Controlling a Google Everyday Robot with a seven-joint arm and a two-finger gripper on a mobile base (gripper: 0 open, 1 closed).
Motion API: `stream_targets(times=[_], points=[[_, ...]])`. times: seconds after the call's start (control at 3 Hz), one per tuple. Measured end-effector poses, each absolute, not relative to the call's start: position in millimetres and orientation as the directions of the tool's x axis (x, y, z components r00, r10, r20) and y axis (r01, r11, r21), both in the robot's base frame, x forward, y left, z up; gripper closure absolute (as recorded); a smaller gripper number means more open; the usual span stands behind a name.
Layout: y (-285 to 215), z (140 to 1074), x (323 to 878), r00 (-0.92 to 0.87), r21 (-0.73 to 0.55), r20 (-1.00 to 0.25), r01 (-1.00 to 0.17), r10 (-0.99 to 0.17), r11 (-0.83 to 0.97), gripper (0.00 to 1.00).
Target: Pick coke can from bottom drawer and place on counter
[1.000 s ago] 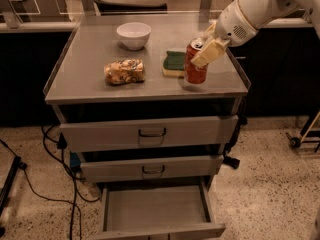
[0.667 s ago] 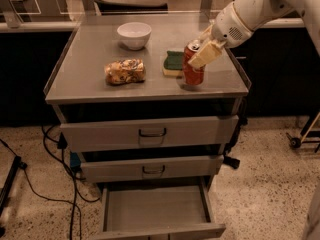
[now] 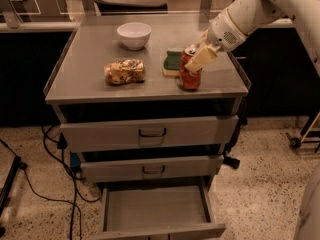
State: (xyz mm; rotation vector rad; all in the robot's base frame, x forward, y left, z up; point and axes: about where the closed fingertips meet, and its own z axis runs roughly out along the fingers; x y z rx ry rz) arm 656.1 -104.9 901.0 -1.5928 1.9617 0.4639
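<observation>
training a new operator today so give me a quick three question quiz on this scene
1. True or false: the bottom drawer stands open.
2. Where is the coke can? A) in the bottom drawer B) upright on the counter, beside the green sponge C) in the middle drawer
3. Complete: the gripper is at the top of the ____.

Key: 1 true; 2 B; 3 coke can
</observation>
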Motion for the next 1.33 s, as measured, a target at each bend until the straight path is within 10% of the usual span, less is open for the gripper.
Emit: stream_targets(times=[1.0, 1.33], points=[[-100.4, 888.8, 657.9, -0.163, -0.035, -0.620, -0.971, -0.767, 0.235, 0.98], [-100.4, 888.8, 657.9, -0.163, -0.035, -0.620, -0.971, -0.767, 0.235, 0.73]])
